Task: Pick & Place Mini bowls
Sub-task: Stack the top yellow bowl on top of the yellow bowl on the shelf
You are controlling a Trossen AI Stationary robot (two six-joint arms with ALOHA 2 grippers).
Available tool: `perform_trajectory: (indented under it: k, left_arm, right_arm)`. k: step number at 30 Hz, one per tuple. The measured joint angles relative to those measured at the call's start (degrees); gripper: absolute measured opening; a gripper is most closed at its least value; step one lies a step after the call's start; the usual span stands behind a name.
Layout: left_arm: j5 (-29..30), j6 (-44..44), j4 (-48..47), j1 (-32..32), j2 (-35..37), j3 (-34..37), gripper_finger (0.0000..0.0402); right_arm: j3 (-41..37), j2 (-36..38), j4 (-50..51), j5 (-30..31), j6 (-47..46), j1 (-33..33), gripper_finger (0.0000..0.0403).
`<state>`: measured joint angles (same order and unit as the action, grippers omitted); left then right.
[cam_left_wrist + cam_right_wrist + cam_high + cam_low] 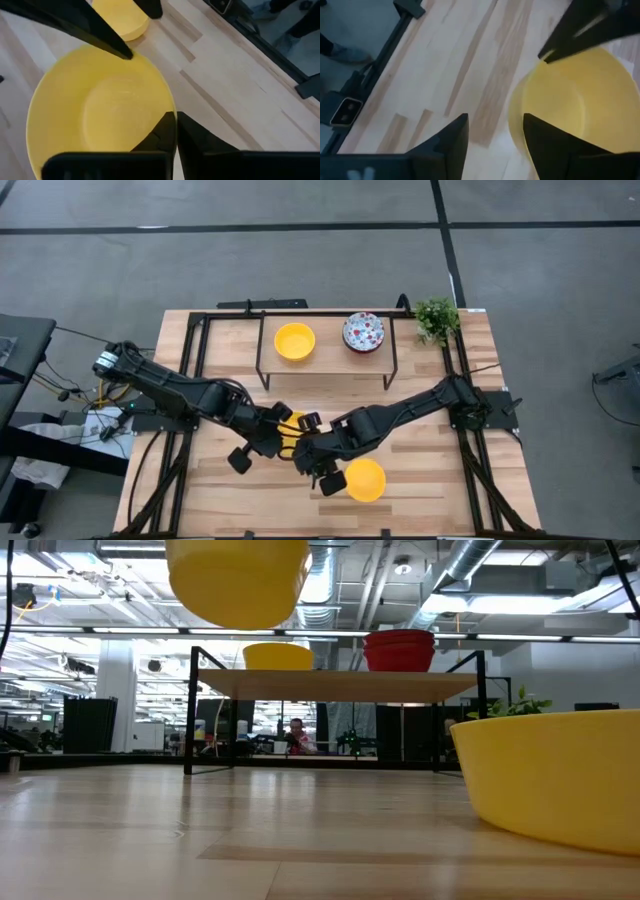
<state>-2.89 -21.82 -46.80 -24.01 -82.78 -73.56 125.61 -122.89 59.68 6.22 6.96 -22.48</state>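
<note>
- My left gripper [172, 132] pinches the rim of a raised yellow bowl [290, 432] at mid-table.
- My right gripper [492, 135], fingers spread, has nothing between them; a second yellow bowl [365, 480] sits on the table beside it.
- Far off, a third yellow bowl [294, 341] and a speckled bowl [363, 332] already rest on the shelf [330, 360].

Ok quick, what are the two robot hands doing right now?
Left gripper: shut on the rim of a yellow bowl, held up off the table.
Right gripper: open, holding nothing, beside that bowl.

Grey floor [300, 250], ceiling ducts [480, 570], apparently offices beyond
</note>
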Motion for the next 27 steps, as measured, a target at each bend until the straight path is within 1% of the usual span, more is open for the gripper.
perform_trajectory:
  k: [3, 10, 17, 20, 23, 25, 27]
  left_arm:
    - [0.1, 0.0, -0.1, 0.1, 0.0, 0.0, 0.0011]
    - [-0.1, 0.1, -1.4, 0.0, 0.0, 0.0, 0.0009]
    - [-0.1, 0.2, -2.8, 0.0, 0.1, 0.1, 0.0012]
    - [-0.1, 0.2, -3.4, 0.0, 0.1, 0.1, 0.0009]
    - [-0.1, 0.2, -3.7, -0.1, 0.5, 0.1, 0.0011]
    - [-0.1, 0.2, -3.7, -0.1, 1.0, 0.1, 0.0013]
    - [-0.1, 0.2, -3.8, 0.0, 1.8, 0.1, 0.0013]
  right_arm:
    - [2.5, 0.0, 4.5, 0.2, -2.0, 0.1, 0.0181]
    - [9.1, 0.0, 18.0, 0.9, -7.8, -0.4, 0.0165]
    - [8.9, 3.6, 26.0, 1.2, -17.5, -1.9, 0.0149]
    - [8.9, 5.7, 26.7, 2.2, -20.6, -2.7, 0.014]
    - [8.9, 8.5, 26.8, 6.5, -24.1, -3.8, 0.0129]
    - [8.9, 10.3, 26.9, 11.4, -26.2, -5.2, 0.0121]
    - [8.9, 12.0, 27.1, 17.7, -28.1, -6.9, 0.0114]
